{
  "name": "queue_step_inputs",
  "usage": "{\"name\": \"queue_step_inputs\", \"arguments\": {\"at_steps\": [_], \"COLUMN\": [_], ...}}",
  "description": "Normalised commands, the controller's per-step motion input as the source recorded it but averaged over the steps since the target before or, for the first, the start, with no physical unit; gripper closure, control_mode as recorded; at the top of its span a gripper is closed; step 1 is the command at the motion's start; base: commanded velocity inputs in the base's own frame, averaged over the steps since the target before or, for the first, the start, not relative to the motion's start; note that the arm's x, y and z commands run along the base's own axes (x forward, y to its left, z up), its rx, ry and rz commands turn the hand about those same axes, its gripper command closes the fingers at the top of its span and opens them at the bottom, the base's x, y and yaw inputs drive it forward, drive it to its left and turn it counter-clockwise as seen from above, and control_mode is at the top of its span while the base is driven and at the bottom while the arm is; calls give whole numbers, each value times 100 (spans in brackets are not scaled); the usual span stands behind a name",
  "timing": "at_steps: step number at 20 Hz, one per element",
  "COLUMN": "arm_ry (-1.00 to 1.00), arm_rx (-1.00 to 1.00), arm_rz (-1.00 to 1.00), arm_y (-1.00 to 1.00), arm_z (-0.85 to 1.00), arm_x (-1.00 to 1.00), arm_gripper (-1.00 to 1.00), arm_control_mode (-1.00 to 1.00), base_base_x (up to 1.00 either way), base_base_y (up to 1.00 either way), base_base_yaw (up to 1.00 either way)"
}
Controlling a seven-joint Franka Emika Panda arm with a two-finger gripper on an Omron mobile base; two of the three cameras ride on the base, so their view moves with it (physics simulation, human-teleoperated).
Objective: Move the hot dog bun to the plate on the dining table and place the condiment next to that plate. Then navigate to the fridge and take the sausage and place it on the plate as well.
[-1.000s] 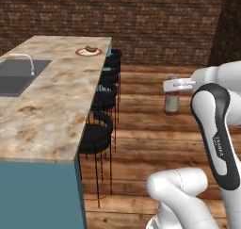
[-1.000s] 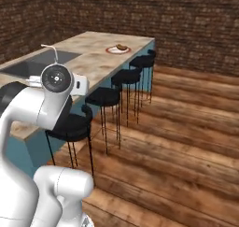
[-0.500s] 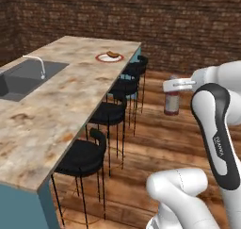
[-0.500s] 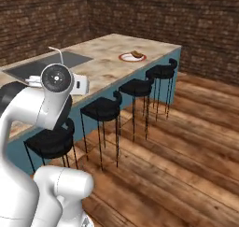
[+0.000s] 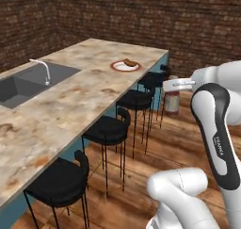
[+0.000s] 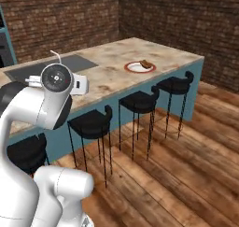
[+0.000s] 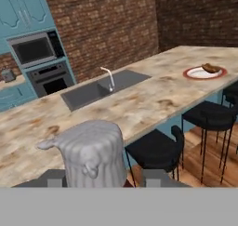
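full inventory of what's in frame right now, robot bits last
Dining table: one, beige-brown marbled top, teal base, running left of the arm.
Plate: one, red rim and white centre, near the table's far end.
Hot dog bun: one, orange-brown, lying on the plate.
Condiment: one bottle, dark red contents, light cap, held in the air over the wooden floor.
Sink: one, dark grey, set into the table, with a pale tap.
Stools: four, black, along the table's side.
Oven and microwave: one stack, between teal cabinets.
Gripper: one, white, shut on the condiment's cap.
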Motion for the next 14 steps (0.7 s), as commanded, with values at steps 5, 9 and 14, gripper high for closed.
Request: {"name": "queue_step_inputs", "arguments": {"at_steps": [5,9,14], "arm_ry": [0,0,0], "arm_rx": [0,0,0], "arm_rz": [0,0,0], "arm_y": [0,0,0], "arm_z": [0,0,0], "arm_x": [0,0,0], "arm_gripper": [100,100,100], "arm_control_mode": [100,100,100], "base_base_x": [73,72,71], "base_base_y": [-93,-89,-88], "base_base_yaw": [38,38,39]}}
